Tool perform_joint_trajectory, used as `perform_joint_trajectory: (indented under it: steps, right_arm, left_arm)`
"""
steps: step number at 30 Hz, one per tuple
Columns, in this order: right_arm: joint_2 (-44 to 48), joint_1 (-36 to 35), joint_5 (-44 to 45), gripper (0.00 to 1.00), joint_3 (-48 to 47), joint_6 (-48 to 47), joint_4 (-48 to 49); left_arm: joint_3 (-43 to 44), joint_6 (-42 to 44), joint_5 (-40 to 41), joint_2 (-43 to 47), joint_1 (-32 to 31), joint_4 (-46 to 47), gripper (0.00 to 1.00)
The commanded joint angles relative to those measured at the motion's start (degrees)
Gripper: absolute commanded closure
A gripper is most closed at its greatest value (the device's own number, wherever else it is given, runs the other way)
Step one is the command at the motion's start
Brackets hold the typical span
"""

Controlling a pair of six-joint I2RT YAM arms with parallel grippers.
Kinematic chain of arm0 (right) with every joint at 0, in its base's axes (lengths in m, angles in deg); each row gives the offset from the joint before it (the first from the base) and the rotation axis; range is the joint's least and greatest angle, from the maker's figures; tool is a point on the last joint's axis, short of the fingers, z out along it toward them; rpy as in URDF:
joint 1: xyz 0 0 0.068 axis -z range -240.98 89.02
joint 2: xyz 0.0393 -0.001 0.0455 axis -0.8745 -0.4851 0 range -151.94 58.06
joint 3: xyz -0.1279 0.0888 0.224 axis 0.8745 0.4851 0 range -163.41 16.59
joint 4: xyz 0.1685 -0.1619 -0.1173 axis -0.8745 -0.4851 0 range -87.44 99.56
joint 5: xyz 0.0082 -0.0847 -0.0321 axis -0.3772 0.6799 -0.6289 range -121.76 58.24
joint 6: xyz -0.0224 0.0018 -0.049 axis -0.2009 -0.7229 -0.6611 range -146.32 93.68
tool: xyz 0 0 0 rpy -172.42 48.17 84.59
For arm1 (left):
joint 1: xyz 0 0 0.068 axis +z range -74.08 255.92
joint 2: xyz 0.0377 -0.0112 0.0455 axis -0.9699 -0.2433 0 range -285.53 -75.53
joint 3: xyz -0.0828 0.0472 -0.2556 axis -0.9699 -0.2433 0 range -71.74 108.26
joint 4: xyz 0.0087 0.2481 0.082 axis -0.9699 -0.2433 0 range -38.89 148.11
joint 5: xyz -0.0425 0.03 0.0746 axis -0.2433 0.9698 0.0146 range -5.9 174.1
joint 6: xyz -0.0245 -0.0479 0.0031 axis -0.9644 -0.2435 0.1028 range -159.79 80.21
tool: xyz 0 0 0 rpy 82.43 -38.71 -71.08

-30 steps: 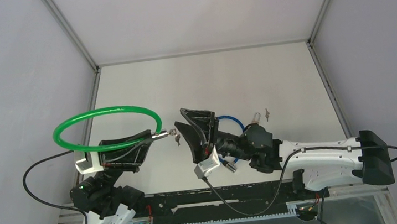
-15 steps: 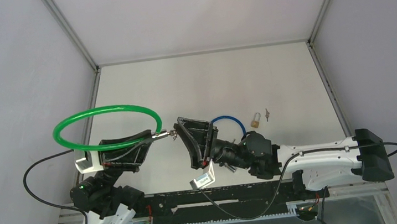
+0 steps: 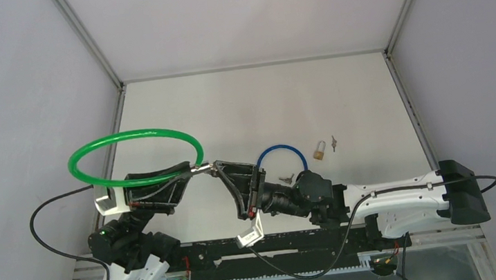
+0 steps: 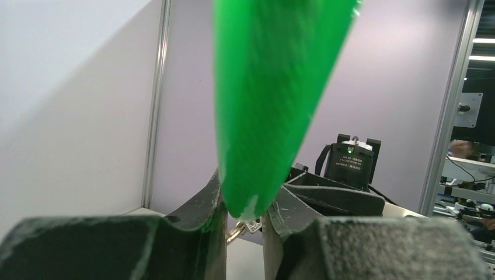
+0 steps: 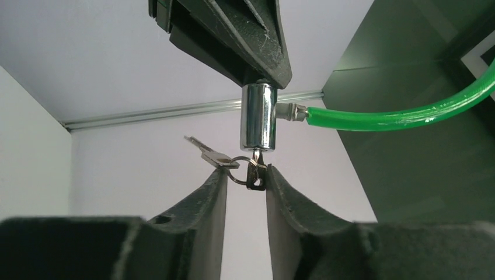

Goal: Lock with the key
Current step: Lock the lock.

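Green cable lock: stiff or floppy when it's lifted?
Probably springy, not floppy: the green cable holds an open loop in mid-air from the left tool. Its end looks heavier, given the metal lock cylinder. The dangling spare key would likely swing.

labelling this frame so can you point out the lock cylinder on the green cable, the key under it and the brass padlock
lock cylinder (image 5: 258, 116): right wrist view, middle of the chrome barrel
key (image 5: 255, 178): right wrist view, its head below the cylinder
brass padlock (image 3: 318, 151): top external view, its body

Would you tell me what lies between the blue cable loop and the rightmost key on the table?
A small brass padlock, shown in the top external view.
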Motion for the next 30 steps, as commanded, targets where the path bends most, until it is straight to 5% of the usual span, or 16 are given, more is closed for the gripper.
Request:
perform_joint_trajectory:
  steps: [1,7,16,30]
  right_arm:
    - [0.04,-0.56,1.24,0.68,-1.41,-0.02,0.07]
    - [1.19,-0.52,1.41,0.88,-3.3,6.92,-3.38]
    - [4.48,0.0,-4.82,1.0,-6.96,19.2,-12.23]
    - [9.02,3.45,-17.14,1.0,-11.38,32.63,-23.97]
  left_arm:
    - [1.78,-0.68,1.16,-0.31,0.6,2.13,1.0]
    - [1.7,0.51,-0.8,-0.08,0.6,2.62,1.0]
    - [0.5,1.52,-3.6,0.17,0.63,3.27,1.0]
    - [0.08,2.86,-3.97,0.41,0.53,3.02,1.0]
